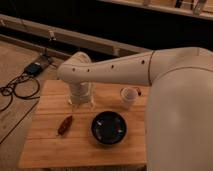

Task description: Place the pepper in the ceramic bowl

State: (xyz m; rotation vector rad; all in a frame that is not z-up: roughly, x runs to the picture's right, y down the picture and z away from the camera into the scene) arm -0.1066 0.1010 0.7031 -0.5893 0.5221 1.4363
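Note:
The pepper (65,125) is small, slender and dark red-brown. It lies on the wooden table (50,150), left of centre. The ceramic bowl (108,127) is round and glossy black, and stands to the pepper's right near the table's middle. My arm reaches in from the right and bends down at the table's far side. My gripper (81,102) hangs below the white wrist, above the table behind the pepper and to the upper left of the bowl. It holds nothing that I can see.
A small white cup (129,96) stands at the back right of the table, close to my arm. Black cables and a small device (34,68) lie on the floor to the left. A low rail (75,37) runs behind the table.

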